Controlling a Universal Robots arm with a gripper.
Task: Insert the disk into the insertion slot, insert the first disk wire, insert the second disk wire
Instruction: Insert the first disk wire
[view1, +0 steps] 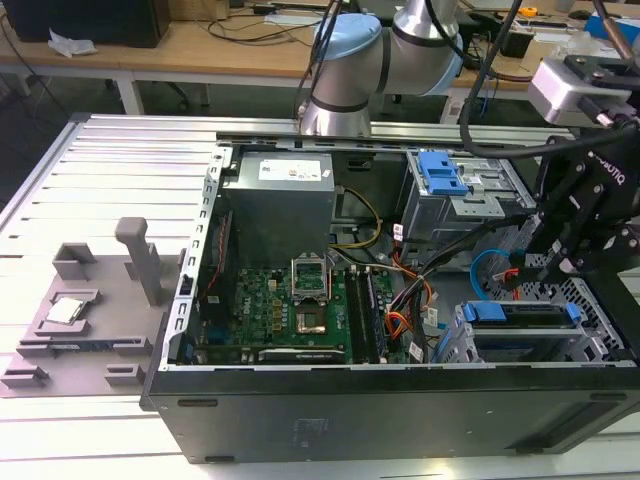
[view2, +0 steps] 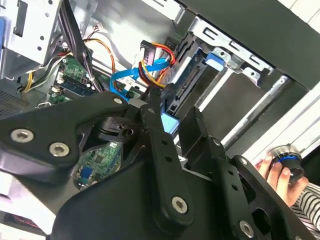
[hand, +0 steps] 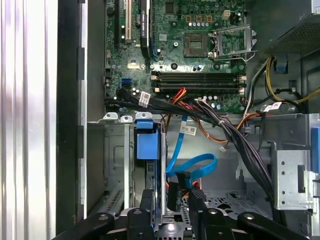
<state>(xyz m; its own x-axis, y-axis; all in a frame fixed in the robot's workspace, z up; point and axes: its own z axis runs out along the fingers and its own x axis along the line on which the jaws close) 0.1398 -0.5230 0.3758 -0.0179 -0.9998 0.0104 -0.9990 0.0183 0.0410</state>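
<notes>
The disk (view1: 520, 312), in its bright blue carrier, sits inside the insertion slot (view1: 592, 300), the silver perforated cage at the case's front corner. Its blue tab (hand: 147, 142) appears in the first wrist view. The second disk wire (hand: 196, 166), a light blue flat cable, loops beside the disk and ends in a black plug at my fingertips. My gripper (hand: 184, 187) is open beside that plug end, just behind the disk's rear edge (view2: 190, 75). The first disk wire (view2: 159, 50), red, orange and black, runs to the disk's rear beside the blue cable (view2: 142, 70).
A grey cage with a blue latch (view1: 440, 175) stands behind the disk bay. A thick black cable bundle (hand: 235, 140) crosses close by. The motherboard (view1: 290, 310) and power supply (view1: 280, 200) fill the case's left part in the exterior view. A person's hand (view2: 272, 172) holds a knob outside the case.
</notes>
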